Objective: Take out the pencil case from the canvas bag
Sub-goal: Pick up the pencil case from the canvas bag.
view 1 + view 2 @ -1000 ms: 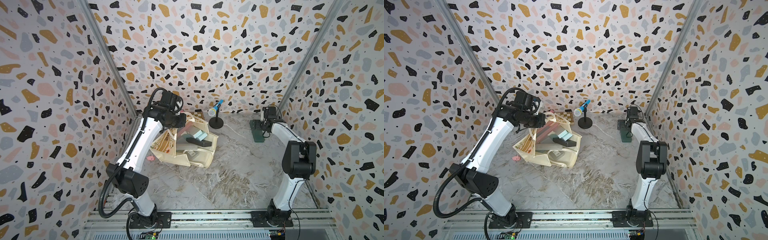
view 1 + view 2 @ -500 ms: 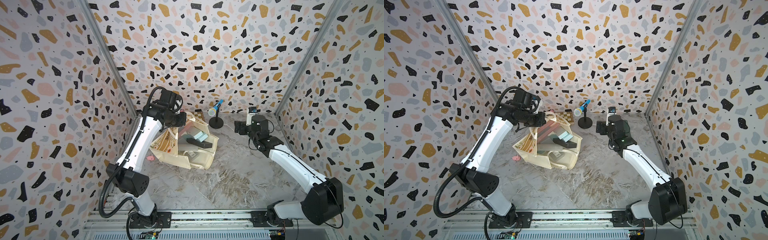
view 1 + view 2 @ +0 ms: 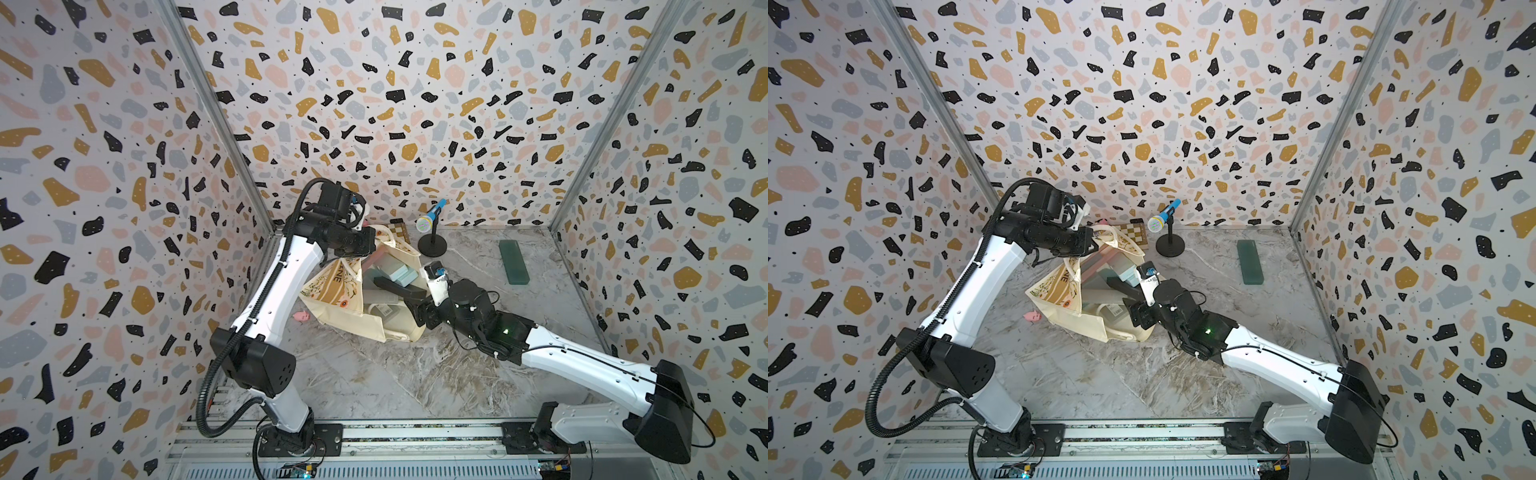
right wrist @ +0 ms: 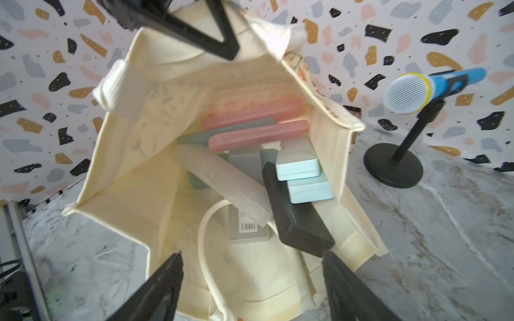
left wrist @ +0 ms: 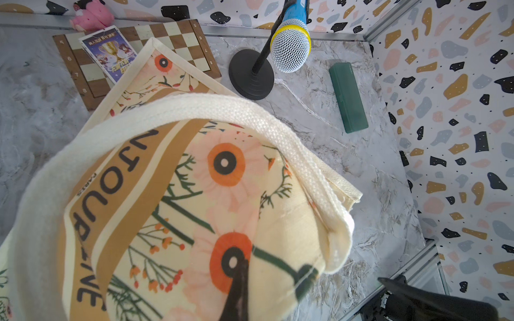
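The cream canvas bag lies on its side, floral face up, mouth facing my right arm. My left gripper is shut on its upper rim by the handle and holds the mouth up. Several pencil cases are stacked inside: a pink one, a translucent one, a light blue one and a black one that sticks out. My right gripper is open at the mouth, over the lower lip, with nothing between its fingers.
A green pencil case lies on the marble floor at the back right. A blue microphone on a black stand and a chessboard stand behind the bag. A small pink toy lies left of the bag.
My right arm has swung from the green case at the back right over to the bag's mouth, and its jaws have narrowed a little. The left gripper still holds the rim up.
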You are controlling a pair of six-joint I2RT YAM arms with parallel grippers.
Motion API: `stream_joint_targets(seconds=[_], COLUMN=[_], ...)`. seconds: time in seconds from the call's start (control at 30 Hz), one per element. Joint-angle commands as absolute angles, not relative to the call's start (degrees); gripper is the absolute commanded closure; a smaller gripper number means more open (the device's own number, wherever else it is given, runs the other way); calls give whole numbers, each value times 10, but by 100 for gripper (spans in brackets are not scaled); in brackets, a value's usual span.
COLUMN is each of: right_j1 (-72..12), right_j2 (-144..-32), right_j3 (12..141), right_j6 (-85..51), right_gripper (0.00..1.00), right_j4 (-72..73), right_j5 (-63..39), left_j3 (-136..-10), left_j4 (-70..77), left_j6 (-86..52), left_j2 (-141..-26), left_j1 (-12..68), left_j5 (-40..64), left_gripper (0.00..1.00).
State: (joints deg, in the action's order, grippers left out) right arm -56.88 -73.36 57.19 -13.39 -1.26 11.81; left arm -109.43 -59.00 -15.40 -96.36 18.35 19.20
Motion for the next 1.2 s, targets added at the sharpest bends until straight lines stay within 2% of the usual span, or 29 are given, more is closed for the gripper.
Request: stream_joint_targets(seconds=[0.0, 0.13, 0.23, 0.47, 0.6, 0.87, 1.0, 1.17], right_j1=[-581, -577, -561, -534, -522, -519, -517, -513], right_j2=[-768, -807, -825, -877, -884, -939, -971, -984], right_j3=[590, 601, 608, 622, 626, 662, 680, 696], right_j6=[-104, -67, -51, 96, 154, 204, 220, 228], right_gripper=[22, 24, 24, 22, 21, 21, 23, 30], right_j4=[-58, -68, -62, -42, -19, -37, -38, -47], right_j5=[117, 139, 116, 149, 135, 145, 176, 164], left_j3=[-1091, -1089, -1088, -1083, -1083, -1095, -1099, -1101], left_j4=[-545, -545, -545, -544, -544, -550, -552, -554], left_j6=[-140, -134, -133, -132, -133, -133, -133, -132], left_j2=[-928, -920, -916, -914, -916, -925, -928, -931], left_j1=[182, 181, 178, 177, 176, 174, 174, 173], left_j5=[231, 227, 225, 225, 227, 229, 229, 225], left_gripper=[100, 100, 100, 100, 100, 100, 100, 100])
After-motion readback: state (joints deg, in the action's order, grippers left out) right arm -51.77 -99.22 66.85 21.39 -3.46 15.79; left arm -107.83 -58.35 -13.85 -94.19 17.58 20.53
